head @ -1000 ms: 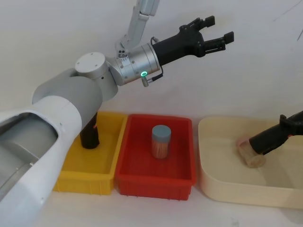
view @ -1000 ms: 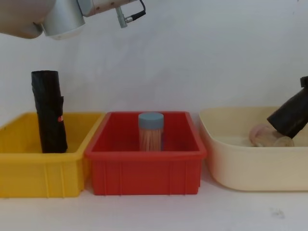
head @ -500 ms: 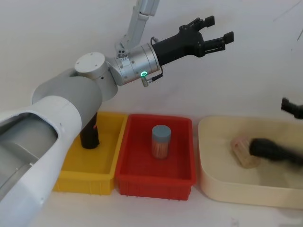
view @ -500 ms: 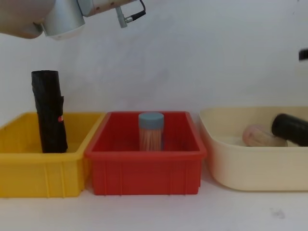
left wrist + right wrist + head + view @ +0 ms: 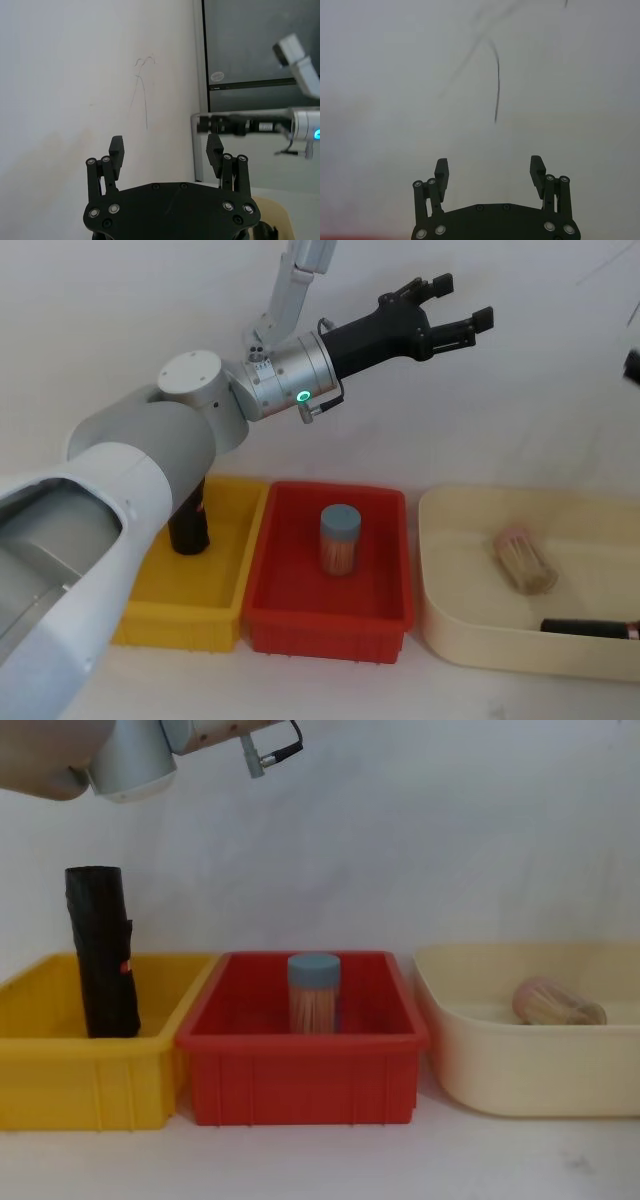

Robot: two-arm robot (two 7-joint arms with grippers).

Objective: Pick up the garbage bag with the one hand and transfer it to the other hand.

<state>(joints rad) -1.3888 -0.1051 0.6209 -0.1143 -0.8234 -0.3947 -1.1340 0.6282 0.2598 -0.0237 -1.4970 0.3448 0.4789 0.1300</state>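
One black garbage bag roll (image 5: 590, 627) lies flat along the front of the beige tub (image 5: 470, 640), with no gripper touching it. A second roll (image 5: 100, 952) stands upright in the yellow bin (image 5: 60, 1090); in the head view its base (image 5: 188, 528) peeks out from behind my left arm. My left gripper (image 5: 452, 312), on the green-ringed wrist, hangs open and empty high above the red bin; its wrist view shows the open fingers (image 5: 116, 150). My right gripper (image 5: 490, 172) is open and empty, raised at the far right edge (image 5: 634, 365).
A blue-lidded jar of toothpicks (image 5: 340, 538) stands in the red bin (image 5: 330, 625). Another jar (image 5: 525, 560) lies on its side in the beige tub. The three containers sit side by side in front of a white wall.
The right gripper let go of the black roll and rose to the right. The roll dropped and now lies flat at the tub's front. The left arm has not moved.
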